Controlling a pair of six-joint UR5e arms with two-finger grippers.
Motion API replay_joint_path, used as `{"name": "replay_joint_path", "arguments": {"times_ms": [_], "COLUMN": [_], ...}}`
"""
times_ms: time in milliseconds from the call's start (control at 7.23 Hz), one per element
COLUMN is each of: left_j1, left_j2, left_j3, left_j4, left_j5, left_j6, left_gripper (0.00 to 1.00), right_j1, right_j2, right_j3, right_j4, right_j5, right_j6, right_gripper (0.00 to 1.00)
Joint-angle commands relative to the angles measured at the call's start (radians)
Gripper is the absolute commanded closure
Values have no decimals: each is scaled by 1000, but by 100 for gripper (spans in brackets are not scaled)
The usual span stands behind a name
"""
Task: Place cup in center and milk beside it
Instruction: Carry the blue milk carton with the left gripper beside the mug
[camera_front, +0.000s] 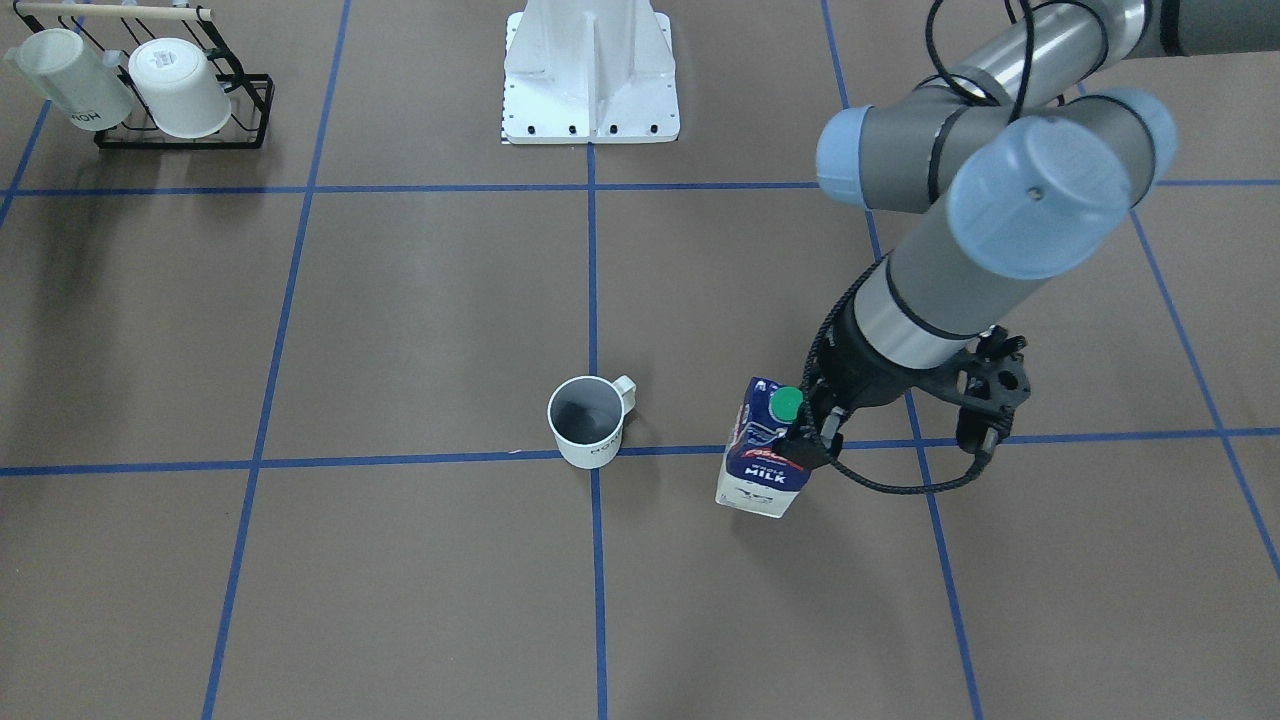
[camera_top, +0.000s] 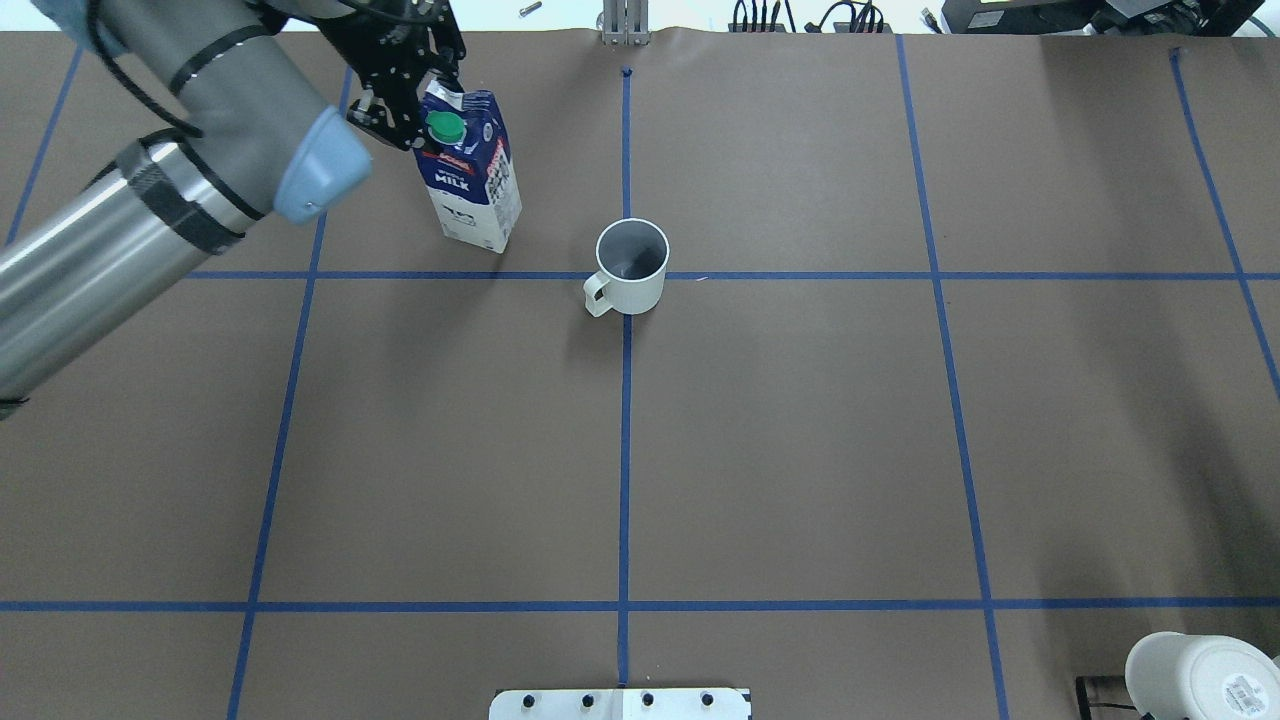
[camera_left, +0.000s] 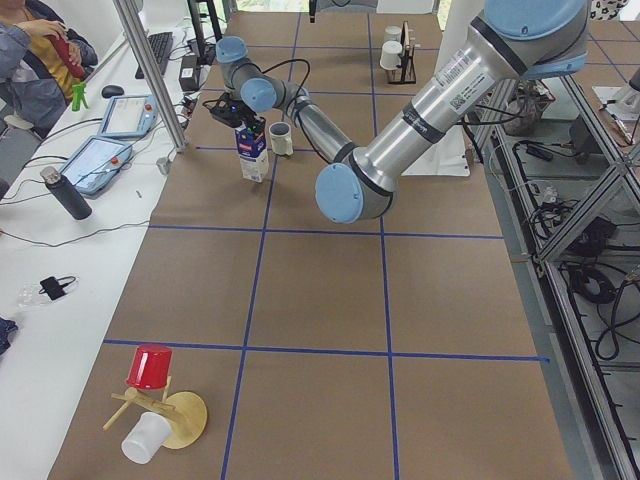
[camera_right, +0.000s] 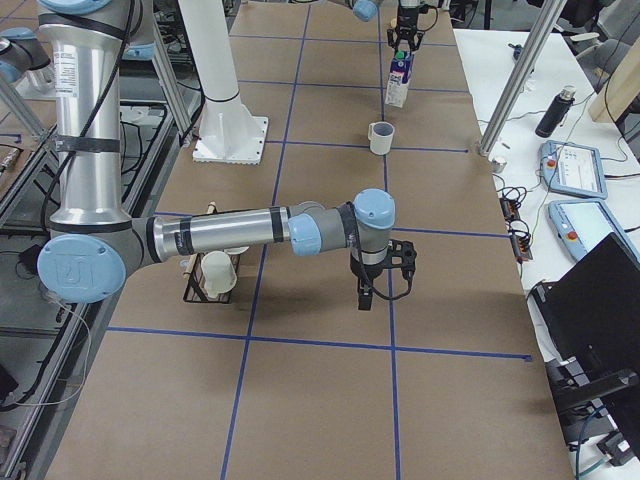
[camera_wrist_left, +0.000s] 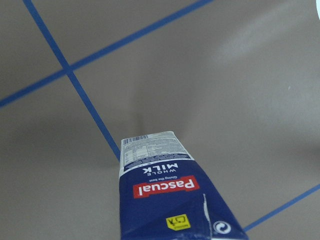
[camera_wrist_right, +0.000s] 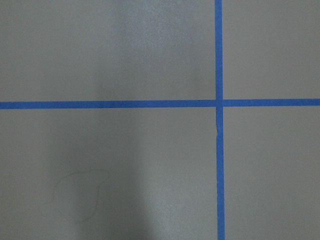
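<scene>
The cup (camera_front: 588, 420) is a white mug with a dark inside. It stands upright on the crossing of the blue tape lines at the table's middle (camera_top: 632, 265). The milk (camera_front: 765, 450) is a blue and white carton with a green cap, on the cup's left in the overhead view (camera_top: 470, 170), apart from it and slightly tilted. My left gripper (camera_top: 425, 100) is shut on the carton's top. I cannot tell if its base touches the table. The left wrist view shows the carton's side (camera_wrist_left: 170, 200). My right gripper (camera_right: 375, 290) hangs over bare table far from both; it is open.
A black wire rack (camera_front: 240, 110) with two other white mugs stands at the table's near edge on my right. The white robot base (camera_front: 590, 75) is at the near edge. A red cup on a wooden stand (camera_left: 150, 370) sits at the left end.
</scene>
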Motion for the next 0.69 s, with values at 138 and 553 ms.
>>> {"name": "replay_joint_path", "arguments": {"times_ms": [138, 553], "left_j1": [45, 64], "left_j2": [-74, -100], "left_j3": [135, 156], "left_j4": [-180, -184], "left_j5": [31, 58], "left_j6": [-106, -105], "left_gripper": [51, 42], "right_j1": [14, 16], "right_j2": [-19, -19], "right_j3": [12, 15], "right_j4": [3, 3], "right_j5": [35, 42], "right_j6": [-6, -6], "right_gripper": [0, 0]}}
